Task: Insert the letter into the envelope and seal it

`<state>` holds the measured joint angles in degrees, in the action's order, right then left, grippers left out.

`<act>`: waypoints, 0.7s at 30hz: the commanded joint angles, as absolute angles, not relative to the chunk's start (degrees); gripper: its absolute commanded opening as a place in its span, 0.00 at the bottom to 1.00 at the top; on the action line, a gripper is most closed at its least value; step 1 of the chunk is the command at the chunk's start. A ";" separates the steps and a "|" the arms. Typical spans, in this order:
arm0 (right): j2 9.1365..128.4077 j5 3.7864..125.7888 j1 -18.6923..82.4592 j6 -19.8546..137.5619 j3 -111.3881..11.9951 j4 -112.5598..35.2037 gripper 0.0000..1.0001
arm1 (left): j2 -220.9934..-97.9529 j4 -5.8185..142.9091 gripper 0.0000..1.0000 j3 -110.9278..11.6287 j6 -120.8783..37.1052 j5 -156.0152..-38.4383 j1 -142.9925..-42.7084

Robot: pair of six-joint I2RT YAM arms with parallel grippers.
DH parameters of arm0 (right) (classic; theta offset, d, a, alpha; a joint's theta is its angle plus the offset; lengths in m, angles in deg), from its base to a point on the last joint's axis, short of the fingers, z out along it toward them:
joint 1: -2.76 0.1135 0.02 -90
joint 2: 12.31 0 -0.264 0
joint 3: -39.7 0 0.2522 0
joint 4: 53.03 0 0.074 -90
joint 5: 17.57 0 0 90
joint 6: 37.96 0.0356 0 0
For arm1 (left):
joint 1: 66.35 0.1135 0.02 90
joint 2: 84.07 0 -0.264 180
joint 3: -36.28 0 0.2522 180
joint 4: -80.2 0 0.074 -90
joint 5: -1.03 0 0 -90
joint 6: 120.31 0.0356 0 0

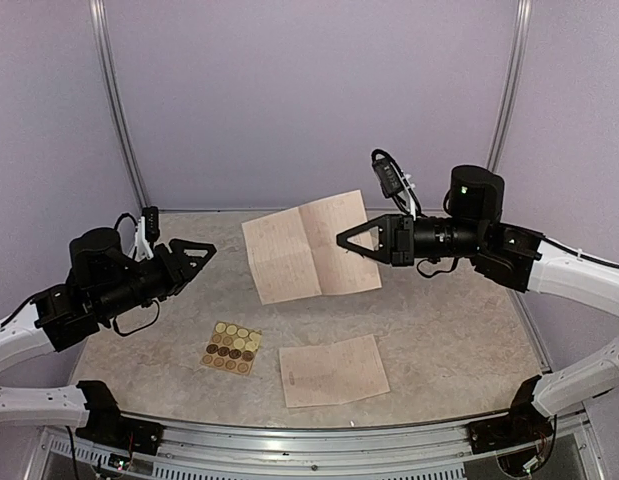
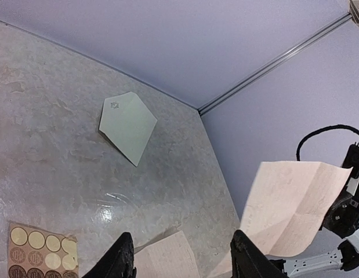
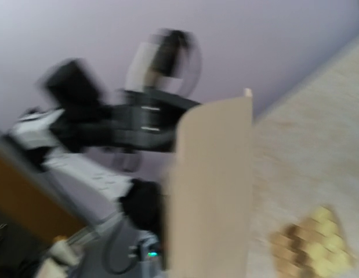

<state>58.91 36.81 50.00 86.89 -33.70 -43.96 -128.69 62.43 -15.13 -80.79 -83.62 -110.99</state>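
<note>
My right gripper [image 1: 346,240] is shut on the edge of a large pinkish handwritten letter sheet [image 1: 309,250] and holds it in the air above the back of the table. The sheet also shows in the left wrist view [image 2: 295,202] and, blurred, in the right wrist view [image 3: 211,191]. The pale envelope [image 2: 128,126] lies flat on the table with its pointed flap open. In the top view it is hidden behind the held sheet. My left gripper [image 1: 197,253] is open and empty, raised above the table's left side; its fingertips [image 2: 119,260] show apart.
A second pinkish handwritten sheet [image 1: 334,370] lies flat near the front of the table; it also shows in the left wrist view [image 2: 167,258]. A tan card of round stickers [image 1: 232,347] lies to its left. Purple walls enclose the table.
</note>
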 commanded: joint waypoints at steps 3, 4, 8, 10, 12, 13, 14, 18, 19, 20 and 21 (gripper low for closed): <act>55.68 26.46 50.39 89.29 -32.17 -55.41 0.00 | -129.60 66.89 0.54 -13.36 -80.26 -87.32 -111.04; 55.71 27.11 50.38 89.23 -32.16 -55.06 0.00 | -129.95 69.75 0.55 -13.40 -79.03 -89.36 -111.65; 56.75 28.35 50.39 89.72 -31.82 -55.10 0.00 | -132.48 77.17 0.59 -15.99 -73.01 -95.90 -117.12; 57.58 27.44 50.40 90.71 -31.64 -56.24 0.00 | -134.83 79.12 0.63 -18.20 -70.04 -98.10 -120.51; 58.38 25.66 50.43 91.64 -31.61 -57.69 0.00 | -136.94 81.45 0.66 -20.31 -67.69 -101.21 -123.68; 58.67 24.86 50.56 92.01 -31.63 -58.25 0.00 | -137.89 83.11 0.68 -21.23 -66.84 -102.47 -125.07; 58.97 24.20 50.72 92.09 -31.71 -58.60 0.00 | -139.45 84.16 0.69 -22.10 -66.15 -103.35 -126.27; 59.73 21.80 51.56 91.77 -32.56 -58.44 0.00 | -143.41 85.71 0.71 -24.68 -64.45 -103.90 -128.95; 59.86 21.39 51.67 91.72 -32.70 -58.43 0.00 | -144.25 85.96 0.71 -25.08 -64.45 -103.83 -129.03; 59.99 20.88 51.72 91.78 -32.80 -58.50 0.00 | -145.18 86.28 0.71 -25.22 -64.49 -103.86 -129.02; 60.08 20.22 51.81 91.91 -32.79 -58.72 0.00 | -145.64 86.64 0.71 -25.38 -64.50 -104.13 -129.03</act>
<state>59.57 23.96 50.77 91.31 -32.28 -56.27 -143.35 82.93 -23.63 -67.19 -102.05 -128.68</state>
